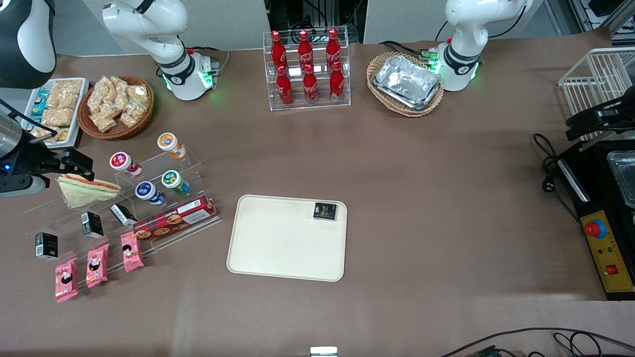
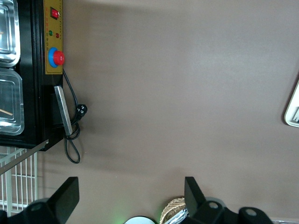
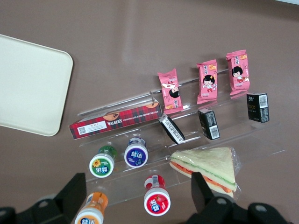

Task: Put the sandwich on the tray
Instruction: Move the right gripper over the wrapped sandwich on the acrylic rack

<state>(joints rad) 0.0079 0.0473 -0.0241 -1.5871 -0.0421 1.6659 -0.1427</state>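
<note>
Hovering open-fingered, the gripper (image 1: 74,166) hangs above the sandwich (image 3: 208,166).

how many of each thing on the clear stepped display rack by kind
sandwich: 1
round-lidded cups: 4
pink snack packets: 3
small black boxes: 3
red tartan biscuit box: 1
total: 12
The gripper is open above the sandwich, not gripping it; the tray holds one small black packet.
</note>
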